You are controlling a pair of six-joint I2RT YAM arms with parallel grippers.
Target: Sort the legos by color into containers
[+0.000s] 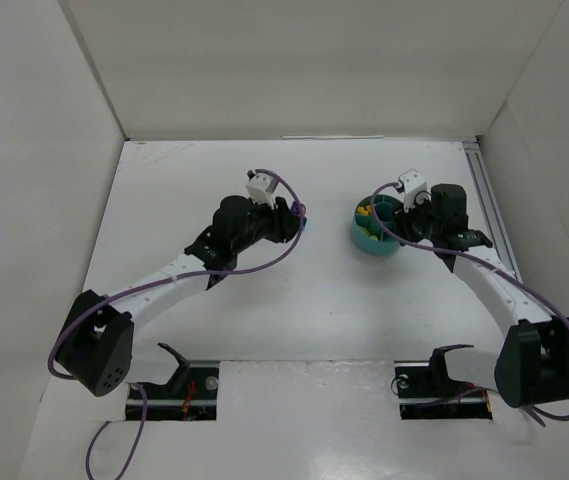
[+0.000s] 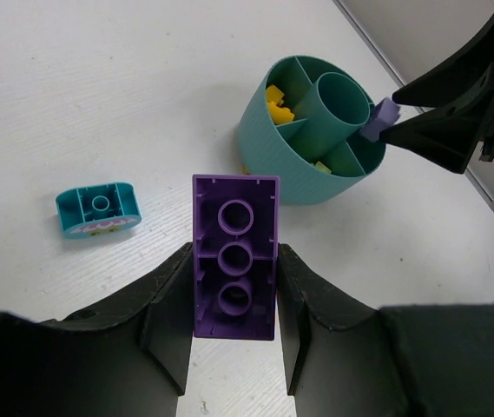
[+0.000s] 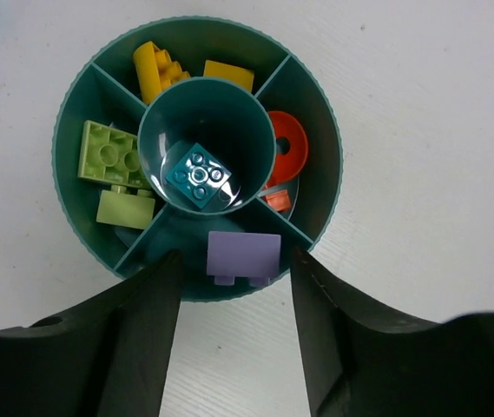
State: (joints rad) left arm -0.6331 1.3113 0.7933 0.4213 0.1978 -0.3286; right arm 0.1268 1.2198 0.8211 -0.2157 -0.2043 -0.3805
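Counter (image 1: pixel 264 330): white, boxed in by white walls.
Purple brick (image 2: pixel 235 256): caught in the left pincer (image 2: pixel 233 287), pinched tight on both long sides.
Teal brick (image 2: pixel 99 209): loose on the counter, off to one side.
Teal bowl (image 2: pixel 273 148): just ahead, with the right pincer (image 3: pixel 233 287) over it.
Lilac brick (image 3: pixel 244 254): at the bowl's near compartment, between the right pincer's spread fingers, a gap each side.

Orange-red ring (image 3: pixel 293 130) half behind centre tube (image 3: pixel 212 113) (right wrist), top-view bricks (image 1: pixel 364 215) indistinct
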